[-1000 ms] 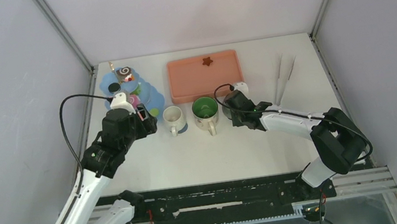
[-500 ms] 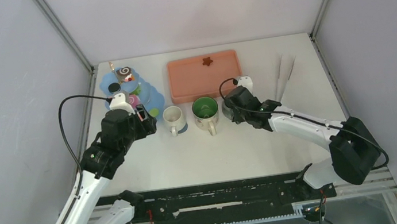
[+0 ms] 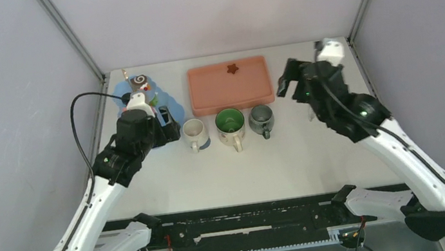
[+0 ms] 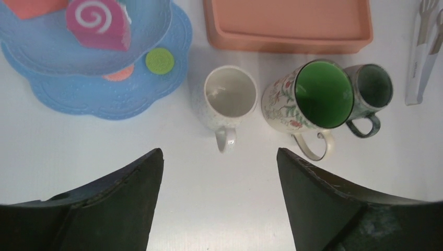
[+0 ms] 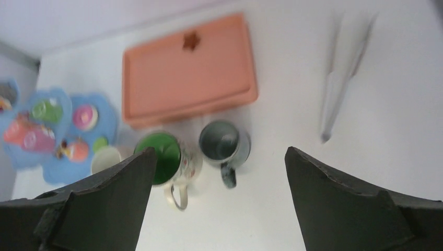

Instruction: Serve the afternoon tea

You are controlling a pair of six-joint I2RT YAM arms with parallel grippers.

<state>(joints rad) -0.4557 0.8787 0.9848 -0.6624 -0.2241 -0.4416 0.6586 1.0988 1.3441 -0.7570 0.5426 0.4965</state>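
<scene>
Three mugs stand in a row in front of the tray: cream [image 3: 193, 132], green inside [image 3: 230, 124] and grey [image 3: 261, 118], handles toward me. The blue tiered tower [image 3: 168, 103] at the back left carries a swirl roll [image 3: 139, 83] on top and a pink swirl roll [image 4: 96, 21] lower down. My left gripper [image 3: 167, 126] hovers open and empty between the tower and the cream mug [image 4: 230, 99]. My right gripper [image 3: 287, 81] is raised high at the back right, open and empty, well off the grey mug [image 5: 223, 142].
A salmon-pink tray [image 3: 203, 95] lies at the back centre with a brown star pastry [image 3: 232, 68] on it. Metal tongs [image 5: 334, 89] lie to the right of the tray, hidden under my right arm in the top view. Frame posts stand at both back corners.
My right gripper has opened, left the grey mug standing beside the green one, and lifted away to the back right. My left gripper has opened wider and shifted slightly toward the tower.
</scene>
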